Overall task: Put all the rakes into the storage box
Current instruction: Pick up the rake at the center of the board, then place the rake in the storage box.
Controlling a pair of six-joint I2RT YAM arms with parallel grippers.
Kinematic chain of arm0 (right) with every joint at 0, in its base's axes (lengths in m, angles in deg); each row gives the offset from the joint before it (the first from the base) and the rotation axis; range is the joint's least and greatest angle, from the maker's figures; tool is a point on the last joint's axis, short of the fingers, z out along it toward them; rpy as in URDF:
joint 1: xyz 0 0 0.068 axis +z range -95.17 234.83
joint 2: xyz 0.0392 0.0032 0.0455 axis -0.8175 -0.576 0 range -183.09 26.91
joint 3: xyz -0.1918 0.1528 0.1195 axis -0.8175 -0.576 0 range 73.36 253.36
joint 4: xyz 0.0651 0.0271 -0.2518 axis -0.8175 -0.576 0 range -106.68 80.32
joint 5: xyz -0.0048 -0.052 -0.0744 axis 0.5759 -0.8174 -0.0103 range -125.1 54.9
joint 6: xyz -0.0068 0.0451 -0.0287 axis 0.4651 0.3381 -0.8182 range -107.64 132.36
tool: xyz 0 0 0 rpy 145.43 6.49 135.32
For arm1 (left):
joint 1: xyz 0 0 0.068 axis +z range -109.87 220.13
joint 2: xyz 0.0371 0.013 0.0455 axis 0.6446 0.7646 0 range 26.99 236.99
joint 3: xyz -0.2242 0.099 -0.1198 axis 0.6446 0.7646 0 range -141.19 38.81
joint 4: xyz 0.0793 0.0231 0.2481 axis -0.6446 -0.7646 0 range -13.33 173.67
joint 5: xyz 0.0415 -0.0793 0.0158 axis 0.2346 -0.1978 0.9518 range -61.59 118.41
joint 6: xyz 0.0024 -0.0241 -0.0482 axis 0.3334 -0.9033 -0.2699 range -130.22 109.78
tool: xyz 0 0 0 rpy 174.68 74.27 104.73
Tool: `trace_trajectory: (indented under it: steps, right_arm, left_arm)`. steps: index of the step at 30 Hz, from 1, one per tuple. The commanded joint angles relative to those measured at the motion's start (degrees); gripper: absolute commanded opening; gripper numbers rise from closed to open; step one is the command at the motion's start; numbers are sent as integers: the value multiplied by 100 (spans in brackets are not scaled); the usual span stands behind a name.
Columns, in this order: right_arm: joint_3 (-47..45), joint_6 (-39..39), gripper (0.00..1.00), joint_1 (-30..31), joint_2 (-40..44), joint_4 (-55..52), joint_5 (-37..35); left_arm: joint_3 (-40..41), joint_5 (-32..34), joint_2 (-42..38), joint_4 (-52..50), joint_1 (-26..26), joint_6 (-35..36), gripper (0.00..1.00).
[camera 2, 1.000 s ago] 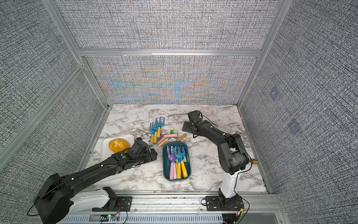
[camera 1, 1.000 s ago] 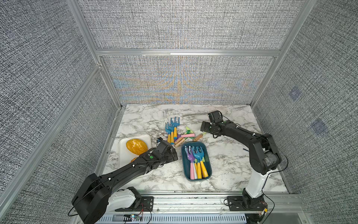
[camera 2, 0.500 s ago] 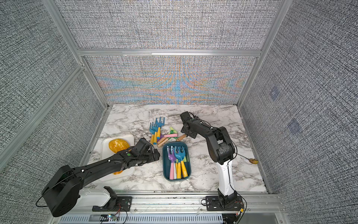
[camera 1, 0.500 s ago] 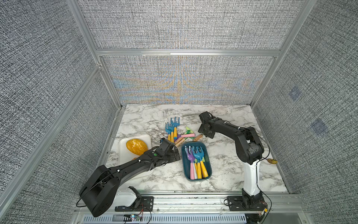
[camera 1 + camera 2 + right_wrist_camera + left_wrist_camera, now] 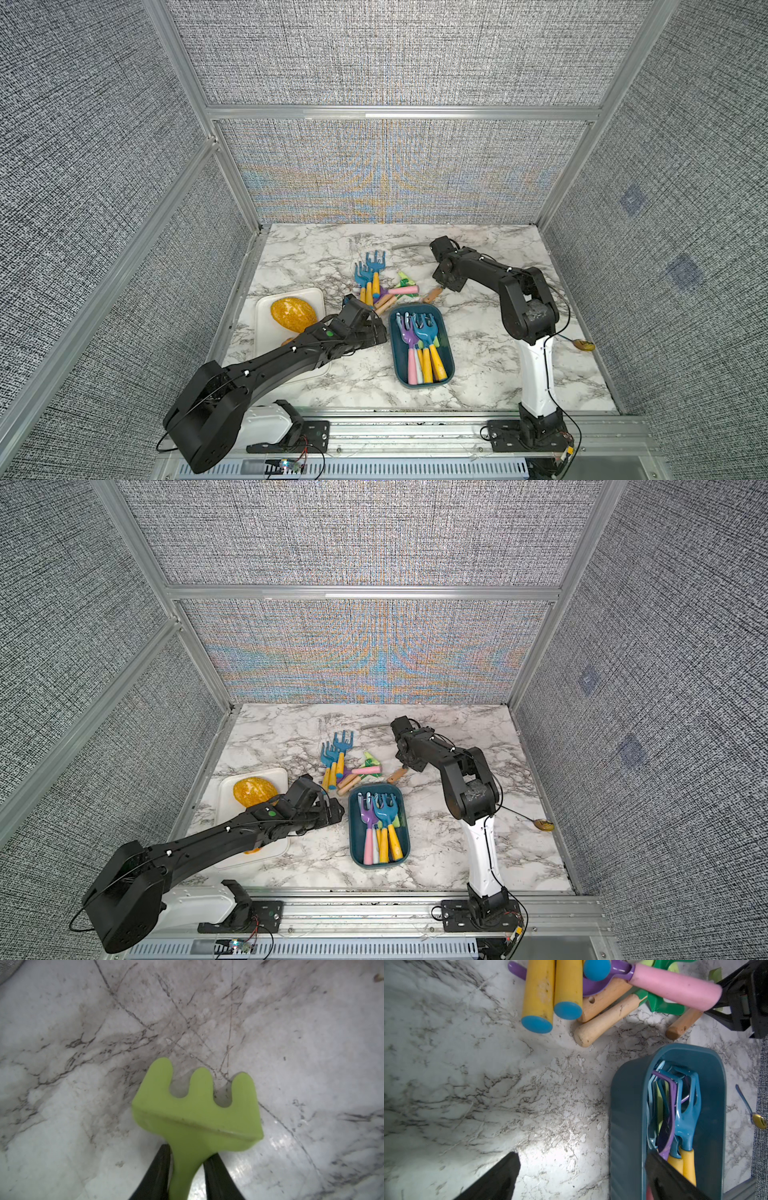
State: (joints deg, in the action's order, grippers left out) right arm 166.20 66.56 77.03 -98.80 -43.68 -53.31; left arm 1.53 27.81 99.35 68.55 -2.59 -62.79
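Observation:
The right wrist view shows my right gripper (image 5: 187,1167) shut on the neck of a lime-green rake (image 5: 195,1109), whose three-toothed head lies just over the marble. In both top views its wooden handle (image 5: 432,294) (image 5: 397,775) sticks out beneath that gripper (image 5: 442,286), beside the pile of rakes (image 5: 376,278). The teal storage box (image 5: 394,349) (image 5: 353,833) (image 5: 627,1115) lies in front of the pile and holds several rakes. My left gripper (image 5: 380,332) (image 5: 581,1167) is open at the box's left wall, one finger over the box and one over the table.
A white tray (image 5: 264,328) holding a yellow-orange lump (image 5: 293,313) lies at the left, partly under my left arm. A small spoon (image 5: 582,344) rests near the right wall. A grey strip (image 5: 405,246) lies at the back. The enclosure walls ring the table.
The right jaws have closed from wide open onto the lime-green rake's neck, and the right arm has folded in. The left gripper has crept a little towards the box.

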Motion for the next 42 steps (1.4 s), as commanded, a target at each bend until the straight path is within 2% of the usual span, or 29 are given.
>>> trace_trajectory:
  steps: [1, 7, 12, 18, 26, 34, 42]
  right_arm:
    - [-119, -2, 21, -101, 29, -397, -116]
    - [-976, -624, 0, -234, 793, 296, -110]
    - [-2079, -1480, 0, -259, 1791, 1284, 196]
    - [-3051, -2425, 0, -250, 3061, 1933, 541]
    - [-3852, -2974, 0, -18, 4581, 1983, 1640]
    - [-4377, -2687, 0, 990, 5651, 1723, 2378]
    - [-5043, -1421, 0, 1877, 6261, 2110, 2579]
  left_arm:
    - [58, -3, -122, -51, 0, 11, 99]
    - [185, 47, -452, -156, 0, -32, 99]
    - [239, 73, -669, -251, 2, -47, 99]
    - [306, 85, -887, -343, -3, -107, 99]
    - [431, 237, -1246, -552, -3, -156, 99]
    - [683, 520, -1734, -712, 5, -270, 99]
    - [784, 781, -2068, -926, 2, -219, 99]
